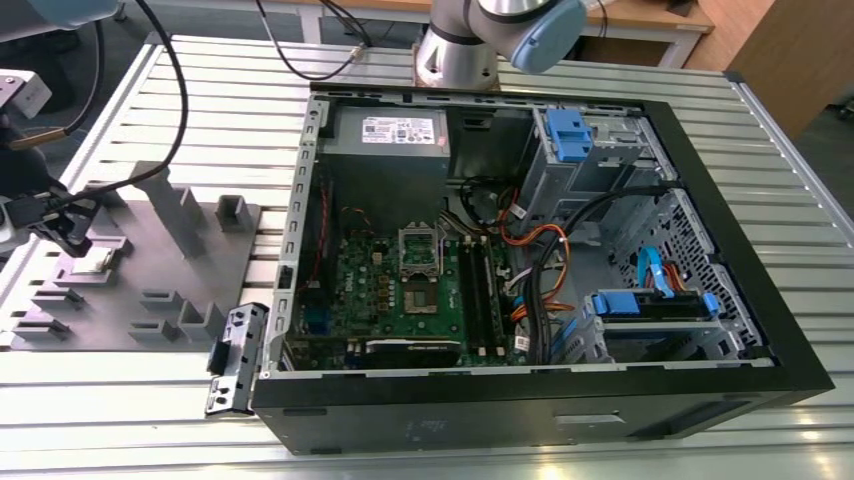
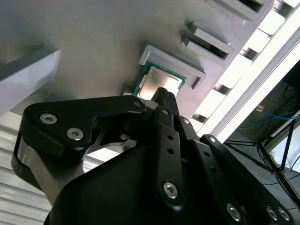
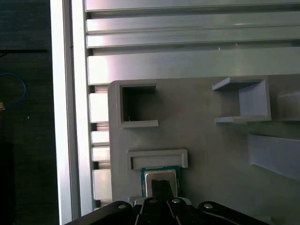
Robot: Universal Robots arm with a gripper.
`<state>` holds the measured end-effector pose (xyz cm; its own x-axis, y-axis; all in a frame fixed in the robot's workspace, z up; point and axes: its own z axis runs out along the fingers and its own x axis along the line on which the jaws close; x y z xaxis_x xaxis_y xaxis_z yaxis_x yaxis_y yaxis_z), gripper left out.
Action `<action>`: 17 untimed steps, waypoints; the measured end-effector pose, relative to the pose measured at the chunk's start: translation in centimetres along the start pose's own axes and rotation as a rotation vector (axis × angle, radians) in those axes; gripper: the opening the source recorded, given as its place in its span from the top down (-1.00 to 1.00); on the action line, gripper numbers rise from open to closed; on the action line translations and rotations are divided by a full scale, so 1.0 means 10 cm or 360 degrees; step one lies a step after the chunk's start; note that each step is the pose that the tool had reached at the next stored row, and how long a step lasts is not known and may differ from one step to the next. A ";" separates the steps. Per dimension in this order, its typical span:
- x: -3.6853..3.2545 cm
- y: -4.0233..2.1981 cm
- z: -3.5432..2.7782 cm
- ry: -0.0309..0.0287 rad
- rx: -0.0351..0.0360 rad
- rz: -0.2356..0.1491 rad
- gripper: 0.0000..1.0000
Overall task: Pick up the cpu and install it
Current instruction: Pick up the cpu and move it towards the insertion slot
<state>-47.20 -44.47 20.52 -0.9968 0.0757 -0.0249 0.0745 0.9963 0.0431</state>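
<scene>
Gripper: in the exterior view the gripper [image 1: 74, 235] hangs low over the grey fixture plate [image 1: 147, 250], at the exterior view's left and well apart from the computer case [image 1: 747, 300].
Fingers: in both wrist views the black fingers [image 2: 168, 101] [image 3: 159, 188] lie together with no gap between them, and their tips are over the cpu's metal top (I cannot tell whether they touch it). They are not clamped on its edges.
Cpu: the cpu [image 2: 159, 83] [image 3: 161, 178] lies flat in a shallow nest on the fixture plate. Its silvery lid faces up, with a thin green rim around the lid. A raised grey lip borders the nest on one side.
Fixture plate: it is matt grey and carries several raised pockets and upright blocks. In the first wrist view a square open pocket [image 3: 136, 105] stands near the cpu's nest, and a U-shaped block [image 3: 246, 101] stands farther off.
Worktop: the slatted aluminium worktop [image 1: 174, 90] carries both the fixture plate and the case.
Computer case: it lies on its side with the panel off. Inside are the green motherboard [image 1: 387, 290], its silver socket frame [image 1: 418, 245], a power supply [image 1: 387, 130] and blue drive latches [image 1: 567, 135].
Arm: the arm's base [image 1: 461, 50] stands behind the case, at the far edge of the worktop.
</scene>
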 end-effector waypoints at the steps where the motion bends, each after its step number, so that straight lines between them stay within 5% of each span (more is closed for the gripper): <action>1: -0.007 0.001 0.000 0.00000 0.0000 0.0000 0.79; 12: -0.009 0.001 0.000 0.00000 0.0000 0.0000 0.77; 17: -0.010 0.001 0.000 0.00000 0.0000 0.0000 0.29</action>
<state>-47.10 -44.47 20.52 -0.9968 0.0757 -0.0249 0.0746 0.9963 0.0431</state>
